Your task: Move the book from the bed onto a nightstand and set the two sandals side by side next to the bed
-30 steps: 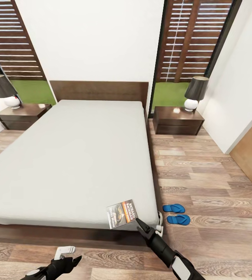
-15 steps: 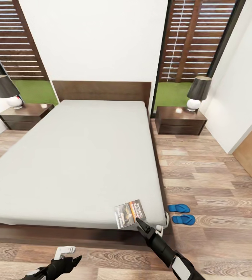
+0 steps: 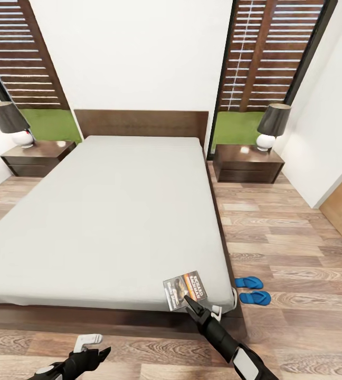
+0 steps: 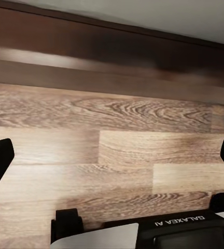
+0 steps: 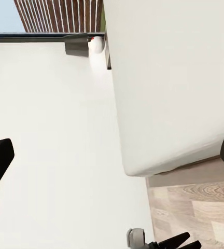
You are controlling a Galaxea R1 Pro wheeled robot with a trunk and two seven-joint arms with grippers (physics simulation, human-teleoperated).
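Head view | book point(image 3: 184, 290) on bed point(image 3: 113, 211) corner | both tools' states unclear

The book point(image 3: 184, 289) lies flat on the bed point(image 3: 113, 221), right at the mattress's near right corner, cover up, dark with an orange band and white lettering, turned at a slant. The bed's pale grey mattress sits in a dark brown frame. The 2 sandals point(image 3: 252, 290) are bright blue, side by side on the floor just beside that same corner. 2 dark nightstands, the left nightstand point(image 3: 36, 158) and the right nightstand point(image 3: 248, 164), flank the headboard.
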